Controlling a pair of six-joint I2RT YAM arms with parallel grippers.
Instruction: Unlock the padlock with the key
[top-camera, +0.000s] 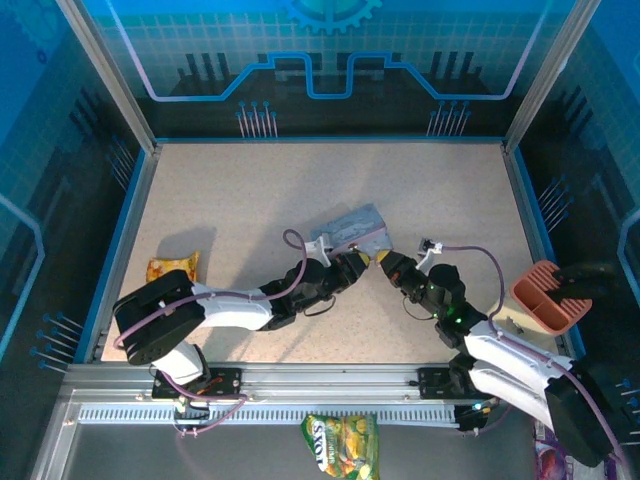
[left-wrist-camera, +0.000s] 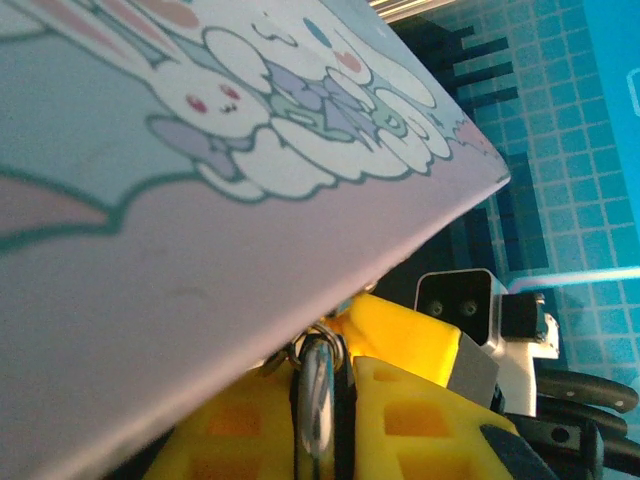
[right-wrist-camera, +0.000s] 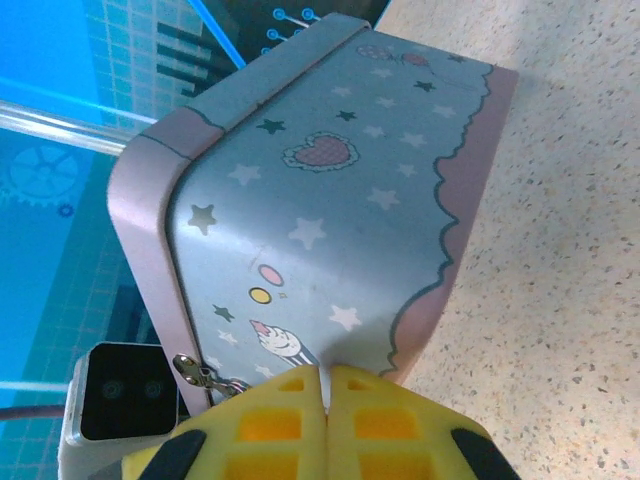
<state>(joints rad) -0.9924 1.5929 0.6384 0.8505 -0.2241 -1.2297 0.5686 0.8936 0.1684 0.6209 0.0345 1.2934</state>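
At the centre of the table (top-camera: 220, 190), two grippers were seen tip to tip, the left gripper (top-camera: 360, 263) at 9 o'clock of the right gripper (top-camera: 385, 263). One padlock (left-wrist-camera: 318, 415) was seen, clamped edge-on between the narrowly parted left fingers (left-wrist-camera: 240, 430), just under the lower edge of the one lilac tin (left-wrist-camera: 200, 260). The right gripper's yellow pads (right-wrist-camera: 270, 425) were pressed fully together just beside the tin's bottom corner, with the hasp (right-wrist-camera: 186, 365) at their 9 o'clock; whether anything was pinched between them could not be told. In the top view the tin lay at 12 o'clock of both grippers. Two packets were counted: a yellow-red snack packet (top-camera: 172, 268) at 9 o'clock and a green-yellow snack packet (top-camera: 340, 445) at 6 o'clock, off the table. One orange holder (top-camera: 548, 295) stood at 3 o'clock.
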